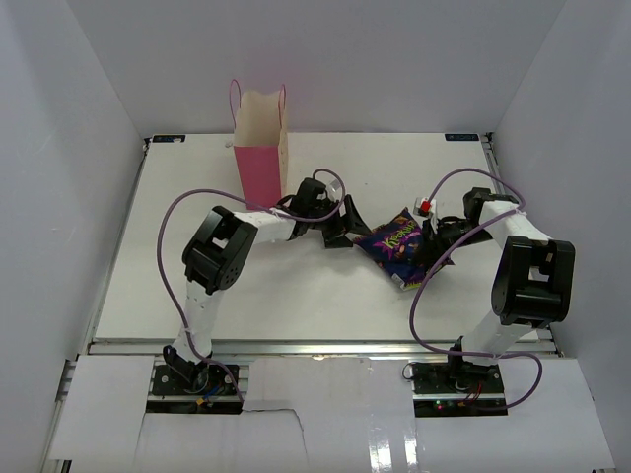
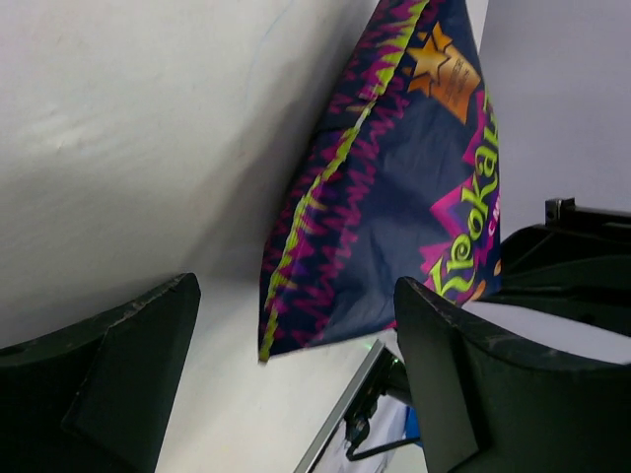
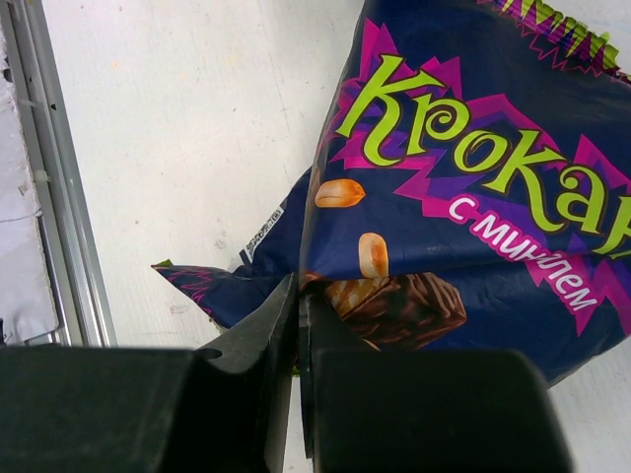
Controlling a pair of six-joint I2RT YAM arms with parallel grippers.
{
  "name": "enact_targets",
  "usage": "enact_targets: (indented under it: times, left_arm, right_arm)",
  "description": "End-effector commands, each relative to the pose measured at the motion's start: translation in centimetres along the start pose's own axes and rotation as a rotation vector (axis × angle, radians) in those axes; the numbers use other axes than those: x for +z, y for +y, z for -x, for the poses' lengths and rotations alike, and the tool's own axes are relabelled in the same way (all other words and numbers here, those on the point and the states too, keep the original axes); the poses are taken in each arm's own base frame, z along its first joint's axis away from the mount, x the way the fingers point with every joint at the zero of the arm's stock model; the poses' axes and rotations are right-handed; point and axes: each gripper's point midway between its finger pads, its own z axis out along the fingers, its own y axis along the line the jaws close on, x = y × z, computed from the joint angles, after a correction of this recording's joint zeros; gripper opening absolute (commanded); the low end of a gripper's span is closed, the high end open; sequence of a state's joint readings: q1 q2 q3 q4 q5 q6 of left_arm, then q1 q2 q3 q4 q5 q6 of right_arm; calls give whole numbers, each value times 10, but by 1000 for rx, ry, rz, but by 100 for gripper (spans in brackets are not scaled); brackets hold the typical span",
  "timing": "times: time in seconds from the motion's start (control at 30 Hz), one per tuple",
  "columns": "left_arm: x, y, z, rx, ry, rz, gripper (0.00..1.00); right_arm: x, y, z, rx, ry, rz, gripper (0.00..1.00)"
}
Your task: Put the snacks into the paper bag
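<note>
Right claw [image 3: 298, 296]: closed to a thin slit on the lower edge of the snack bag [image 3: 463, 197], apparently pinching it.
Left claw [image 2: 296, 296]: spread wide, holding nothing; the bag's corner lies just ahead, between its fingers.
Snack bag: held up off the table [image 1: 296, 286] by the right claw, between both claws.
Paper bag [image 1: 261, 158]: upright near the table's back edge, well left of the snack bag.

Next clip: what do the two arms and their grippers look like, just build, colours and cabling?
The left arm and right arm have white link shells and bulky black joint housings. A thin purple cable loops along each from base to wrist. The left gripper and right gripper have matte black wedge-shaped fingers. A small red-and-white tag sits near the right wrist.
</note>
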State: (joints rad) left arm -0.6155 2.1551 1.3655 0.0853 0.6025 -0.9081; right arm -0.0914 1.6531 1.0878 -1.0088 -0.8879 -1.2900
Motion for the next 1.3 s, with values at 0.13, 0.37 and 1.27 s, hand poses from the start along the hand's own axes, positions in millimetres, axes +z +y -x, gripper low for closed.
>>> enact_targets:
  times: [0.13,0.37,1.27]
  left_arm:
    - [25,-40,0,-30,36,-99,77]
    - [25,-42,-9,-32,78,-121,23]
    - [-193,-187,58,372,-330,-331,0]
  right_arm:
    - [1,13,12,8,-63,32,8]
    - [1,12,9,11,-50,19,13]
    - [-61,-31,92,24,-211,-184,69]
